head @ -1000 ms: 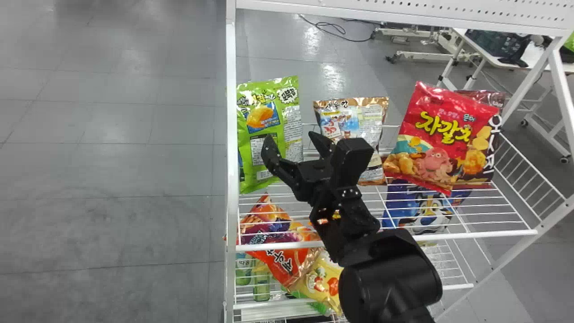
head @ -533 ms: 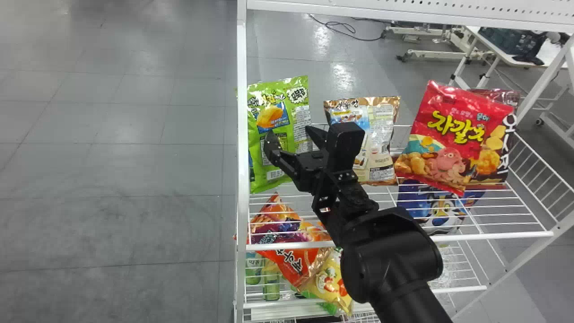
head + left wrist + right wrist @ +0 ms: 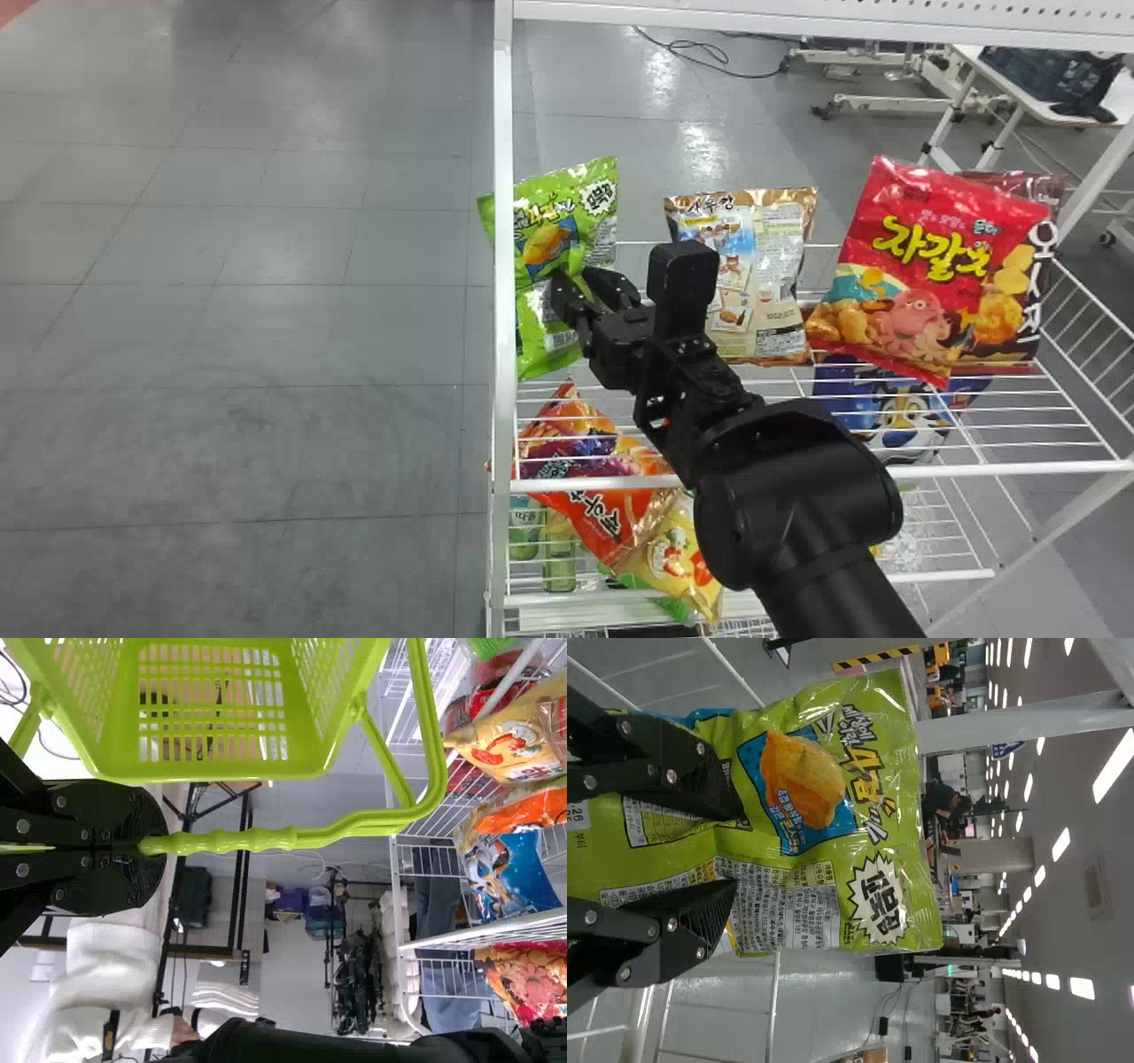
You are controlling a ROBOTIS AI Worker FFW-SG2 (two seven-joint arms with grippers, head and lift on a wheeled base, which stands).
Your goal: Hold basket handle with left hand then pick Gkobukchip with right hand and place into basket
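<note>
In the head view my right gripper (image 3: 578, 291) pinches the middle of the green Gkobukchip bag (image 3: 598, 197), which stands at the shelf's left end and is creased inward around the fingers. The right wrist view shows that gripper (image 3: 735, 850) with its two fingers drawn together across the bag (image 3: 886, 806), a fold bulging between them. In the left wrist view my left gripper (image 3: 147, 848) is shut on the handle (image 3: 354, 824) of the lime-green basket (image 3: 306, 762). The basket's interior is partly cut off by the view's edge.
A white post (image 3: 503, 177) stands at the shelf's left edge, overlapping the green bag. To the right are a brown-and-white bag (image 3: 780, 266) and a red bag (image 3: 939, 257). Orange and yellow bags lie on the level below, under the right gripper.
The right gripper's fingers have closed on the green bag, which has bent and creased. Shelf and snacks have shifted rightward in the head view.
</note>
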